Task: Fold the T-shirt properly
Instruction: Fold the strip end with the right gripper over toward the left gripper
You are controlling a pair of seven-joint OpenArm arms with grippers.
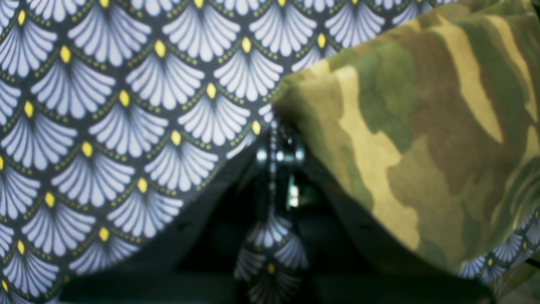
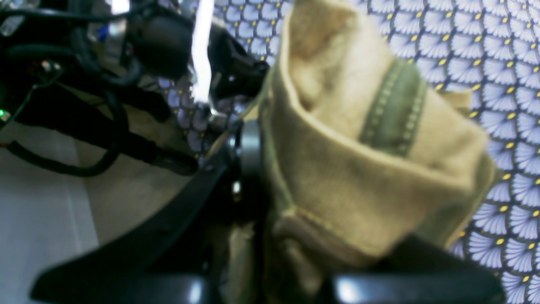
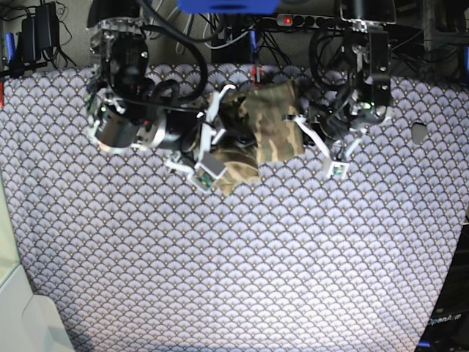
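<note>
While the right tool (image 3: 220, 158) is pinching the T-shirt (image 3: 267, 125) at its near-left corner, the left tool (image 3: 311, 139), fully closed and holding nothing, is sitting just right of it.

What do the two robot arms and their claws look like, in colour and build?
Both arms are mostly black. The right arm has silver round joints and thick black cables; the left arm is slimmer. White pieces sit near each claw: right claw, left claw.

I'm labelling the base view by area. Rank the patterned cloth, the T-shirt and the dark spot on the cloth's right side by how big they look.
1. Patterned cloth, filling most of the view.
2. T-shirt, a small folded bundle partly hidden by the arms.
3. Dark spot, clearly smallest.
</note>
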